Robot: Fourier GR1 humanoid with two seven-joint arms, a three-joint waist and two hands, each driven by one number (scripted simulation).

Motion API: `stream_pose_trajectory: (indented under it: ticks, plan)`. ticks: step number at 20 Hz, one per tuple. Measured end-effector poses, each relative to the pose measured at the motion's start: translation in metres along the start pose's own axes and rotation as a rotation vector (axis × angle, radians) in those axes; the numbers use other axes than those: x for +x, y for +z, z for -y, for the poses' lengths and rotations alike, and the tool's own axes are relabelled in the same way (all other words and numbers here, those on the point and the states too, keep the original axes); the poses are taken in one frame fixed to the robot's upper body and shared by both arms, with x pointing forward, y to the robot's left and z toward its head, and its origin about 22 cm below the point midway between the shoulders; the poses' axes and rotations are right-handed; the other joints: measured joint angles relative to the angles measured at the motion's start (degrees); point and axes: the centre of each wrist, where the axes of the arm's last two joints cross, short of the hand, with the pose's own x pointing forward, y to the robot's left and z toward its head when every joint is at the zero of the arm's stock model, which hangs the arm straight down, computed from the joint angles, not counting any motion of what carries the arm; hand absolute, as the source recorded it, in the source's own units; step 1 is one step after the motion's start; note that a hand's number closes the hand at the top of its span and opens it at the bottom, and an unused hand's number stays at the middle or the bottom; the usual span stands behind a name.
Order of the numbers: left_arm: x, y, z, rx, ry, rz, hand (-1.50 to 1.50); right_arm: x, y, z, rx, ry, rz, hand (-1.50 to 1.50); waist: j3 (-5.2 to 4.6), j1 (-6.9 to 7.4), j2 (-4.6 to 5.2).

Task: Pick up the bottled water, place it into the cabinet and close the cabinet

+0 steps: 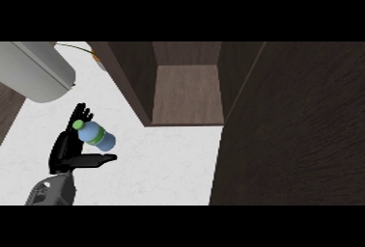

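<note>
The bottled water (97, 135), blue with a green cap (77, 125), sits tilted at the left over the white counter, cap toward the upper left. My left hand (65, 147) is right against it. Its fingers (81, 115) stretch straight along the bottle's left side, and the thumb (97, 158) sticks out to the right just below the bottle's base. No finger curls round the bottle. The dark wooden cabinet (187, 94) stands open at the top middle, its inner shelf bare. Its door (299, 125) is swung out and fills the right side. My right hand is out of view.
A large pale grey cylinder (39, 70) lies at the upper left, above my hand. The cabinet's left wall (132, 72) rises between the bottle and the opening. White counter (164, 164) spreads between my hand and the open door.
</note>
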Motion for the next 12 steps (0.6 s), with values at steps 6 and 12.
stream_pose_trajectory:
  ticks: [6,12]
  plan:
    - [-0.019,-0.001,0.008,0.018,-0.010,0.003,-1.50,0.000,0.001,-0.001,0.003,-0.002,-0.002,-1.50,0.00,-0.02,0.00]
    - [-0.035,-0.001,0.001,0.037,-0.004,-0.002,-1.50,0.000,0.002,-0.003,0.015,0.000,-0.004,-1.50,-0.01,-0.14,0.04]
